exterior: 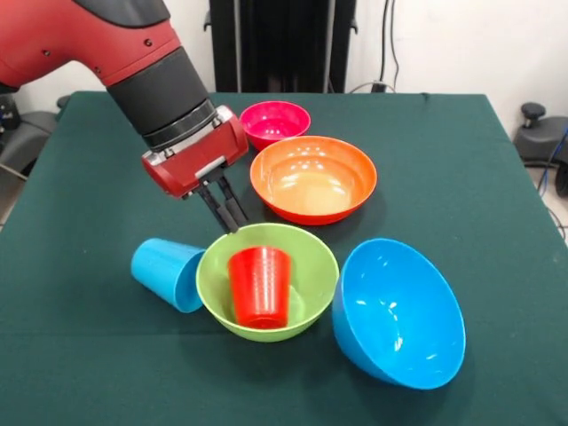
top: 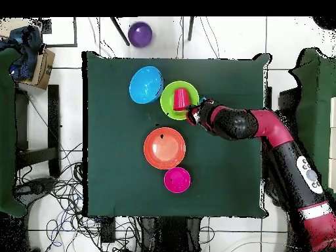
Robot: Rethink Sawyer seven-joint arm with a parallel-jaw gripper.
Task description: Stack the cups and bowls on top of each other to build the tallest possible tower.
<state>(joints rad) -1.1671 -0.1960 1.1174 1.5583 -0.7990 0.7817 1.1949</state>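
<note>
A lime green bowl [exterior: 312,249] stands at the near middle of the table with a red cup [exterior: 260,286] lying tilted inside it. A light blue cup [exterior: 167,272] lies on its side against the bowl's left. A blue bowl [exterior: 399,312] leans on its side to the right. An orange bowl [exterior: 312,179] and a small pink-red bowl [exterior: 275,122] stand upright farther back. My gripper [exterior: 232,222] hangs at the green bowl's far rim, fingers close together and empty. In the overhead view the gripper [top: 192,113] is beside the green bowl [top: 167,108].
A purple bowl [top: 140,33] sits off the table on the floor, seen only in the overhead view. A cardboard box [top: 41,65] stands beyond the table's corner. The arm [exterior: 133,53] crosses the table's far left part.
</note>
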